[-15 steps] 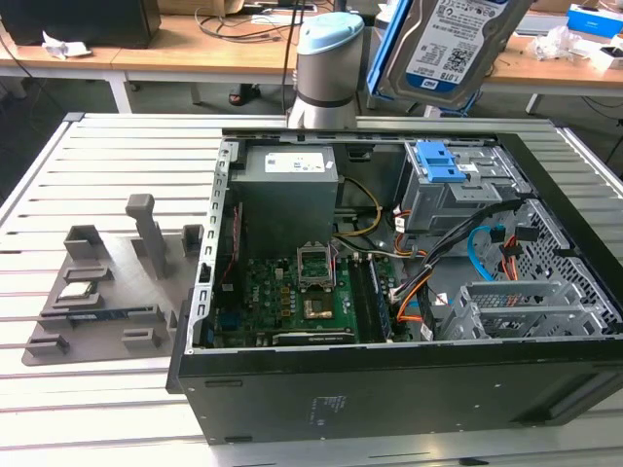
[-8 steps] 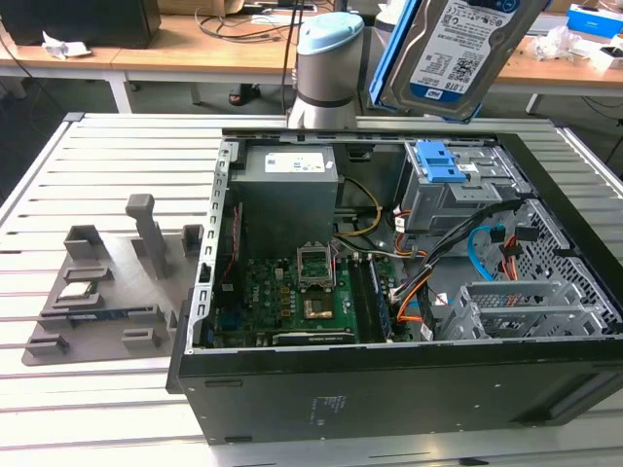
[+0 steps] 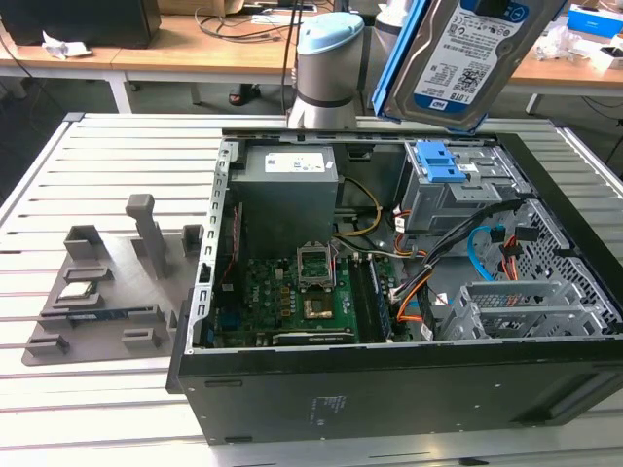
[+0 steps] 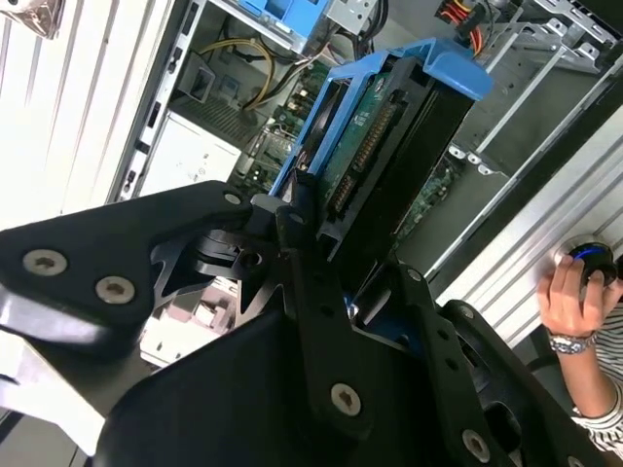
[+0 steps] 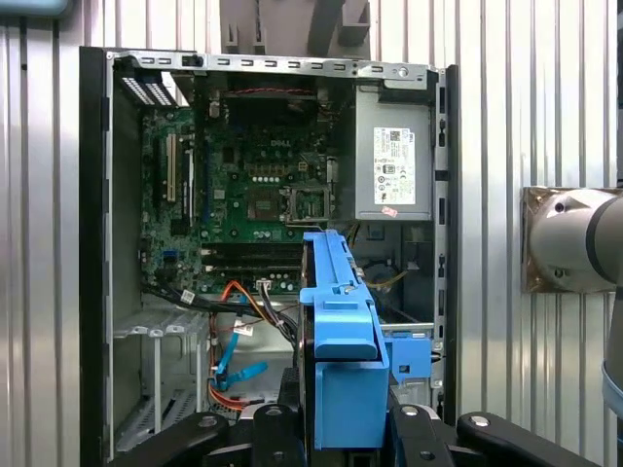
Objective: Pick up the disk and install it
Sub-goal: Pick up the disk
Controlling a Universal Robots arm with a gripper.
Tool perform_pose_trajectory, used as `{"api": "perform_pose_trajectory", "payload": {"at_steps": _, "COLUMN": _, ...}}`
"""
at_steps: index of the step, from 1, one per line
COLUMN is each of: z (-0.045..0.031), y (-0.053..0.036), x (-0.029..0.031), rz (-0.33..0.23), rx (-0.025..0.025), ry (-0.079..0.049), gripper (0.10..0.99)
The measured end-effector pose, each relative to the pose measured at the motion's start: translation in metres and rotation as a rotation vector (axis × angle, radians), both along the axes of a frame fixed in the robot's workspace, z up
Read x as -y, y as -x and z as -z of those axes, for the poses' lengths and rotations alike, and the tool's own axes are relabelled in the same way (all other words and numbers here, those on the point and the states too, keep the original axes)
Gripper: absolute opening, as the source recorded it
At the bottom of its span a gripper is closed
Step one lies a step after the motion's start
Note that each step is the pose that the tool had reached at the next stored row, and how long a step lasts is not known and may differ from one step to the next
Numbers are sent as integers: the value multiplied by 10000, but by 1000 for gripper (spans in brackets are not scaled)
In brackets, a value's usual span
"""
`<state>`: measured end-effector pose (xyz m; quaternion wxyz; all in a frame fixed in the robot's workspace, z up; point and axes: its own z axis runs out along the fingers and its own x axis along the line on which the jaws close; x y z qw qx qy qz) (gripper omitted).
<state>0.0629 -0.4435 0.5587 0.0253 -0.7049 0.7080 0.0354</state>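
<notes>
I have tool clamped on disk edges; held tilted, high over open case. I reckon for clearance above drive bay.

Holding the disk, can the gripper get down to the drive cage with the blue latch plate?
Probably yes: the gripper, shut on the disk, hangs over the open case, with nothing covering the drive cage; cables pass close beside it.

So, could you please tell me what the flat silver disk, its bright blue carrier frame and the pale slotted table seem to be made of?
The disk: likely metal, dull silver casing with a slight sheen. Its carrier frame: apparently moulded plastic, uniform bright blue. The table: probably aluminium, pale slotted profiles with a satin finish.
</notes>
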Motion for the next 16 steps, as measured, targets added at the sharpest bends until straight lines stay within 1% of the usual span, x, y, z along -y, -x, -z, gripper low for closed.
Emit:
{"api": "perform_pose_trajectory", "payload": {"at_steps": 2, "z": 3, "y": 0, "x": 33, "rz": 0, "rx": 0, "ry": 0, "gripper": 365}}
{"api": "perform_pose_trajectory", "payload": {"at_steps": 3, "z": 6, "y": 0, "x": 64, "rz": -1, "rx": 0, "ry": 0, "gripper": 365}}
{"api": "perform_pose_trajectory", "payload": {"at_steps": 6, "z": 11, "y": 0, "x": 112, "rz": 0, "rx": 0, "ry": 0, "gripper": 365}}
{"api": "perform_pose_trajectory", "payload": {"at_steps": 8, "z": 19, "y": 0, "x": 185, "rz": -1, "rx": 0, "ry": 0, "gripper": 365}}
{"api": "perform_pose_trajectory", "payload": {"at_steps": 14, "z": 30, "y": 0, "x": 301, "rz": 0, "rx": 0, "ry": 0, "gripper": 365}}
{"api": "perform_pose_trajectory", "payload": {"at_steps": 16, "z": 36, "y": 0, "x": 362, "rz": 0, "rx": 0, "ry": 0, "gripper": 365}}
